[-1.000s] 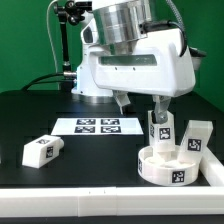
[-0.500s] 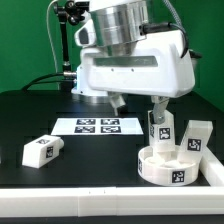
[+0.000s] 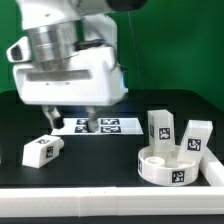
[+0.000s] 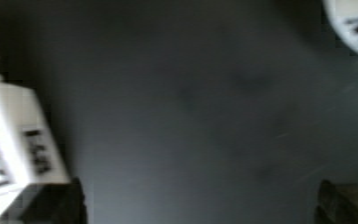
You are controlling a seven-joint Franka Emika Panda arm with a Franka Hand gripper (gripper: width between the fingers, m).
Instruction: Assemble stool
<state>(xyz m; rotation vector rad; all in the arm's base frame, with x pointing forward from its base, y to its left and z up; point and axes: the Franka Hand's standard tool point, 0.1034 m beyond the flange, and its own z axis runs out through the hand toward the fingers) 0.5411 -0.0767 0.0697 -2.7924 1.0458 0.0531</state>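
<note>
The stool's round white seat lies at the exterior view's right, with one tagged white leg standing upright in it and another leaning at its rim. A third leg lies on its side on the black table at the left. My gripper hangs open above the table, just behind and to the right of that lying leg, with nothing between its fingers. In the wrist view the lying leg shows beside one dark fingertip, and only bare table lies under the gripper.
The marker board lies flat behind the gripper, partly hidden by it. A white tagged edge shows in a corner of the wrist view; I cannot tell which piece it is. The table's front edge runs close below the parts.
The arm has swung from above the seat at the right over to the left, now hanging near the lying leg. The jaws stayed open. The parts have not moved.
</note>
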